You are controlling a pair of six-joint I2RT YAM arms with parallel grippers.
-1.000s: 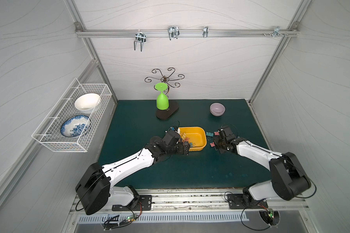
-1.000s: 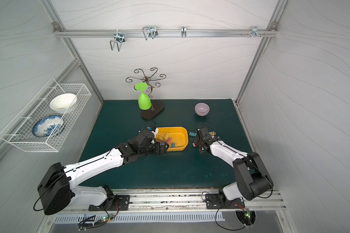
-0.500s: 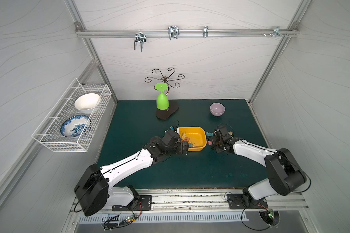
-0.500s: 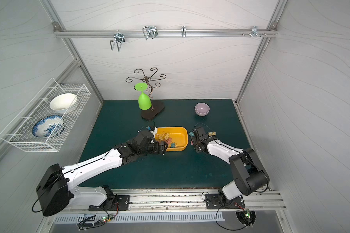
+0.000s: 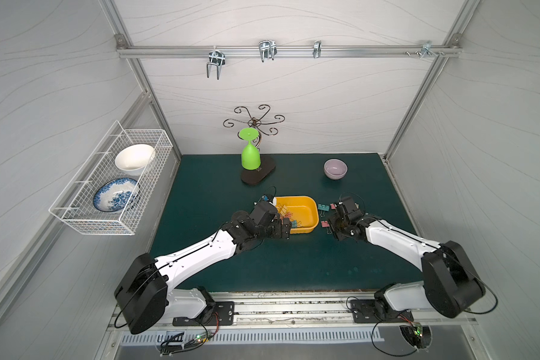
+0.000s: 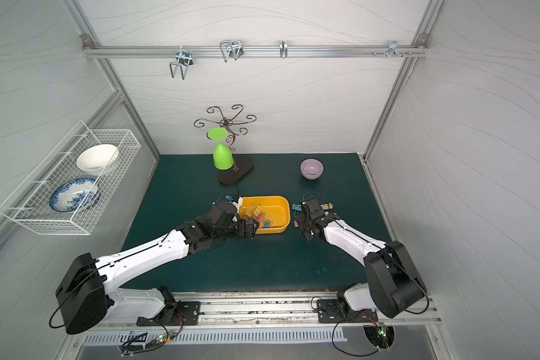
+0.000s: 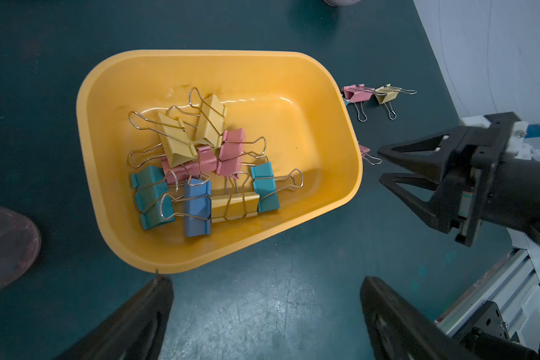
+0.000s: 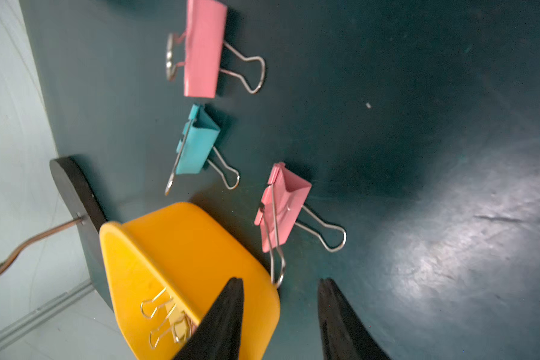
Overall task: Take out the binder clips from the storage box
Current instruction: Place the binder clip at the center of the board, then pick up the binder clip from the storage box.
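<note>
The yellow-orange storage box (image 5: 307,215) (image 6: 279,215) (image 7: 278,118) sits mid-table. Several binder clips (image 7: 200,165) in yellow, pink, teal and blue lie heaped inside it. More clips lie on the mat to its right: a pink clip (image 8: 281,205), a teal clip (image 8: 197,146) and another pink clip (image 8: 203,50). My left gripper (image 7: 265,286) (image 5: 286,229) hangs wide open over the mat at the box's near-left corner, holding nothing. My right gripper (image 8: 281,283) (image 5: 332,223) is open beside the box's right wall, empty, with the nearest pink clip lying just beyond its tips.
A lilac bowl (image 5: 335,168) stands at the back right. An upturned green glass (image 5: 250,156) hangs from a stand with a dark base (image 5: 259,176) at the back middle. A white wire basket (image 5: 113,187) with two bowls hangs on the left wall.
My right gripper's jaws have parted, and a pink clip now lies on the mat just in front of them. The left arm has stayed where it was.
</note>
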